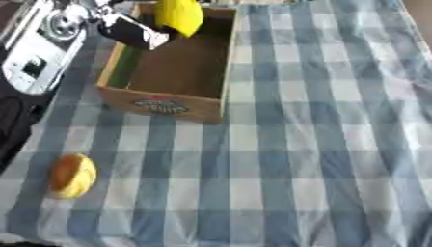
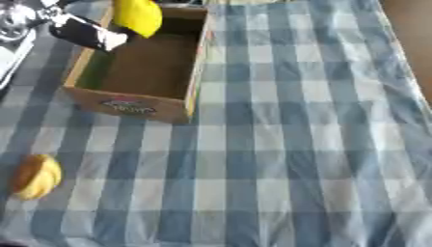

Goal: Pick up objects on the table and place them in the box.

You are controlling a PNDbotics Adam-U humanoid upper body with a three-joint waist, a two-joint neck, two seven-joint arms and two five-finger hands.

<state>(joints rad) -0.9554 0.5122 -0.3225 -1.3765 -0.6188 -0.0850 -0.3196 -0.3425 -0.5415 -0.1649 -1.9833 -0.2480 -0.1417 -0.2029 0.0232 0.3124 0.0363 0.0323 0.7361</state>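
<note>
An open cardboard box [image 1: 160, 103] stands at the upper left of the checked tablecloth. My left hand [image 1: 135, 31] comes in from the upper left corner and hangs over the box's far left part. Its black fingers are curled on a bright yellow object [image 1: 179, 15] held above the box's inside. A green shape [image 1: 127, 65] lies along the inner left wall of the box. A second yellow-orange rounded object [image 1: 72, 176] lies on the cloth near the lower left, well in front of the box. My right hand shows in neither view.
The blue and white checked cloth [image 1: 320, 144] covers the table to the right of and in front of the box. My silver and white left arm [image 1: 38, 53] crosses the upper left edge. A dark area [image 1: 13, 125] lies off the table's left side.
</note>
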